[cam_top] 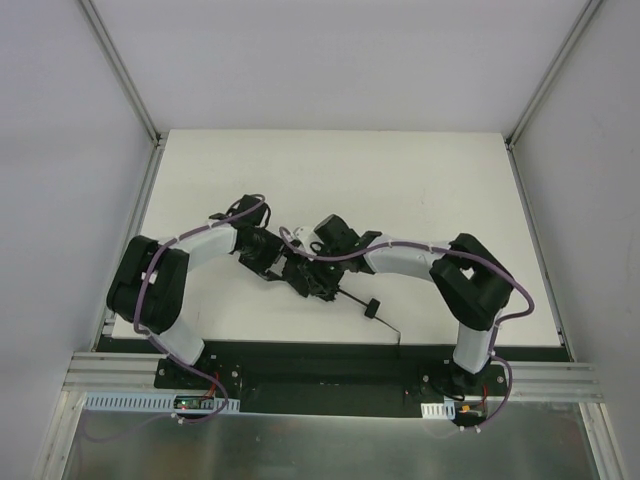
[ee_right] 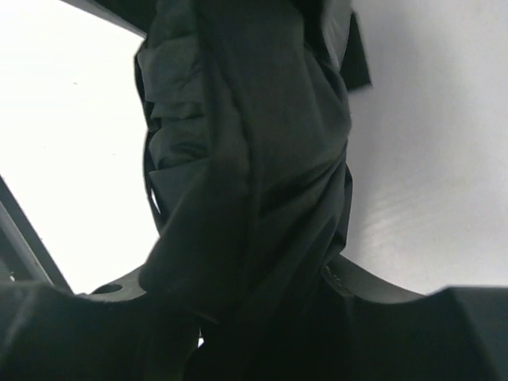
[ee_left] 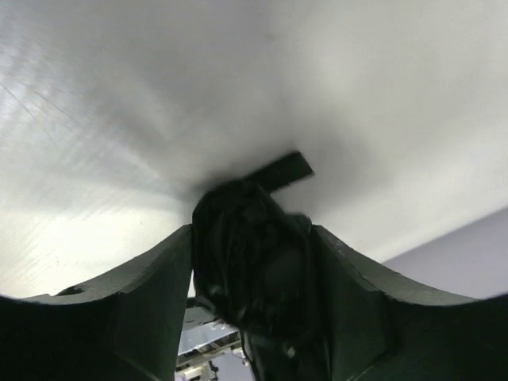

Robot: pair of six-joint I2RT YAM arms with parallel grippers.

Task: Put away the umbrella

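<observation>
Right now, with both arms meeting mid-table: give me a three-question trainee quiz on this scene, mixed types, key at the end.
1. True or false: the umbrella is spread open.
2. What sits between the fingers of both the left gripper and the right gripper? A) the folded canopy B) a bottle C) nothing
3. Short answer: from the bundle, which way does the shaft run over the table?
Key: 1 false, it is folded into a bundle. 2 A. 3 Toward the near edge, on the right arm's side.
</observation>
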